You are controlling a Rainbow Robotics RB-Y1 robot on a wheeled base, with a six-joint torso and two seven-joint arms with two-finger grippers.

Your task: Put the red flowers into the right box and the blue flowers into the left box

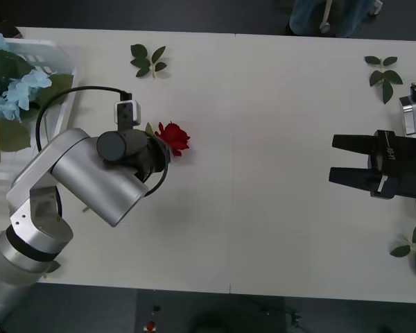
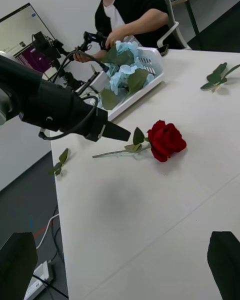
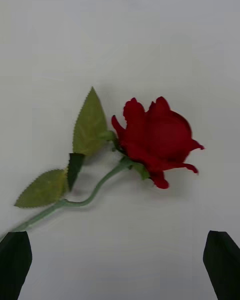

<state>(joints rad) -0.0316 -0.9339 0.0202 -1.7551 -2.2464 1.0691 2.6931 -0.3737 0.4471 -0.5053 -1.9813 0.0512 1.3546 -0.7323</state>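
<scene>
- Your left gripper [image 3: 120, 267] hangs over the white table [image 1: 263, 229], right above a single red rose [image 1: 173, 137]; its black fingers [image 3: 15, 262] are spread wide with nothing between them.
- From the left wrist, the rose [image 3: 157, 140] lies flat on the table, its green stem [image 3: 85, 195] curving off toward one finger, with two leaves along it.
- Your right gripper [image 1: 341, 159] sits at the table's right side, well apart from the rose, its fingers [image 1: 350, 143] spread and empty.
- From the right wrist, the rose [image 2: 166, 139] lies just beyond the left arm's tip [image 2: 112, 131].
- The blue flowers [image 1: 14, 90] rest in the left box [image 1: 59, 52], a white slotted basket at the table's far-left corner.
- Loose leaf sprigs [image 1: 149, 60] lie scattered on the table: one near the far edge, others [image 1: 385, 75] on the right side.
</scene>
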